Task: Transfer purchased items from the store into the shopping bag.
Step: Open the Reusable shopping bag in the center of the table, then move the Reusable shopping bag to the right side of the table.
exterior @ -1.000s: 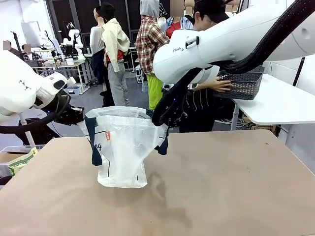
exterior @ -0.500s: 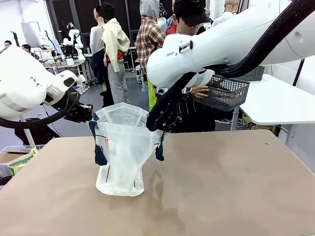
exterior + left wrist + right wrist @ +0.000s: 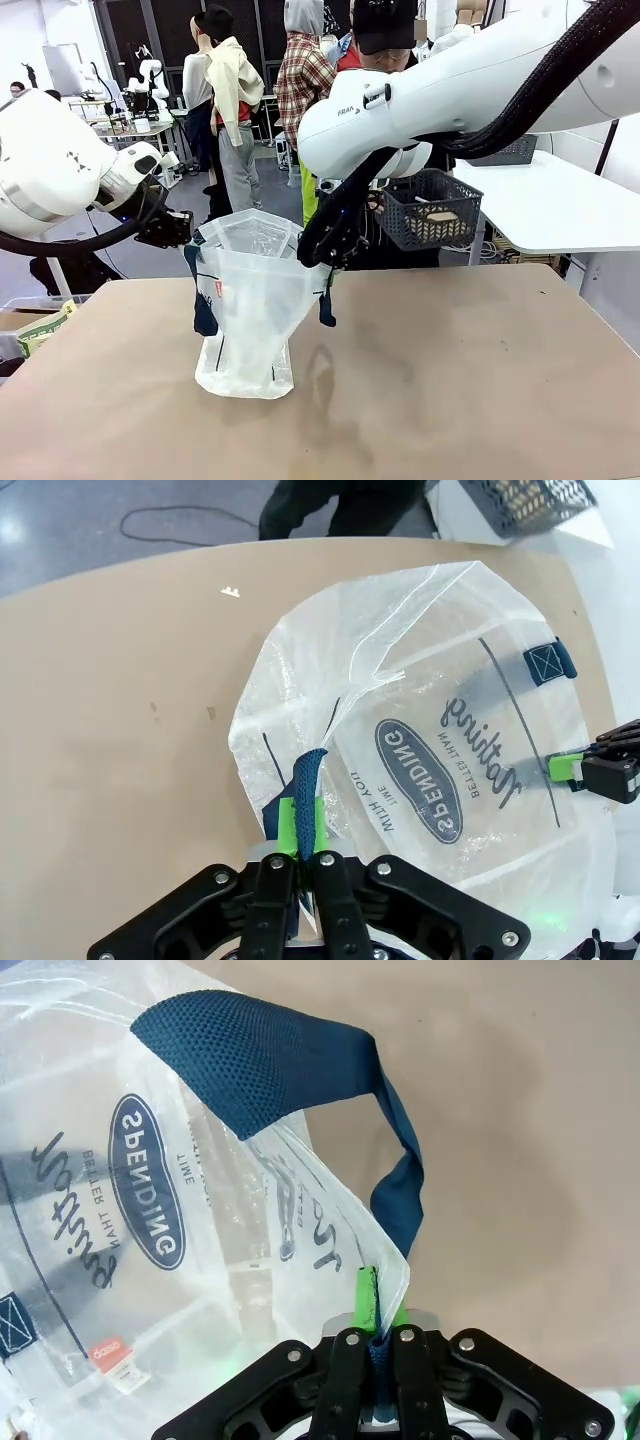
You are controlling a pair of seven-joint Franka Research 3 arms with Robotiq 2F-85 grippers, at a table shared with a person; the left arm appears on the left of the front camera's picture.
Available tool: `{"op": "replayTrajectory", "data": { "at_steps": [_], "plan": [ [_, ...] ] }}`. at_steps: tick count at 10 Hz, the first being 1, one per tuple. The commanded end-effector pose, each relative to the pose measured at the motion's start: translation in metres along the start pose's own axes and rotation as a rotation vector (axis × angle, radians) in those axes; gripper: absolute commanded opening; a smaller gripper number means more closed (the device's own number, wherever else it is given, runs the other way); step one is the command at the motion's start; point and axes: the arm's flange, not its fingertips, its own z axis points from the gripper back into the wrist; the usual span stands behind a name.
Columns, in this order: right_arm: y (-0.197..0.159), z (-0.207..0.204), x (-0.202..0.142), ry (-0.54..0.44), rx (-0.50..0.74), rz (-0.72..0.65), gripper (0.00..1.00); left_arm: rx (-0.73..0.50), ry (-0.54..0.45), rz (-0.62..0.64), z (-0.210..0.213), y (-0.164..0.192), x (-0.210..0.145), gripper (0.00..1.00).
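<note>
- Spreading across the lower half of the front view, the brown table (image 3: 470, 380) carries the shopping bag (image 3: 250, 310) left of centre. Its base sits on the tabletop and its mouth is pulled open between the two arms.
- The store (image 3: 430, 208), the dark mesh basket, hangs right of centre in the front view, carried off the table by the person at the far side. Something pale (image 3: 437, 222) lies inside, too small to name.
- The left wrist view looks down into the bag and shows the dark oval print and script lettering, which the front view does not give.
- At bottom centre of that view the left gripper (image 3: 300, 852) is clamped tight on a navy handle strap (image 3: 303, 780).
- The right wrist view shows the right gripper (image 3: 378, 1338) at bottom centre, pinched closed on the second navy handle strap. The second handle (image 3: 260, 1060) loops across the upper frame, and the small red mark (image 3: 105, 1353) sits lower left.
- A second ago the basket was at upper right by the white side table. It has since come down and leftward toward the bag.
- The bag, held open then, now stands much the same.
</note>
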Motion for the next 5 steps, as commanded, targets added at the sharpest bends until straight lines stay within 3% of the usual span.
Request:
{"op": "replayTrajectory", "data": {
  "at_steps": [1, 5],
  "plan": [
    [-0.0014, 0.0015, -0.0007, 0.0, 0.003, -0.005, 0.0, 0.008, -0.015, 0.002, 0.0025, 0.0016, -0.0043, 0.0],
    [-0.0014, 0.0015, -0.0007, 0.0, 0.003, -0.005, 0.0, 0.008, -0.015, 0.002, 0.0025, 0.0016, -0.0043, 0.0]
  ]
}}
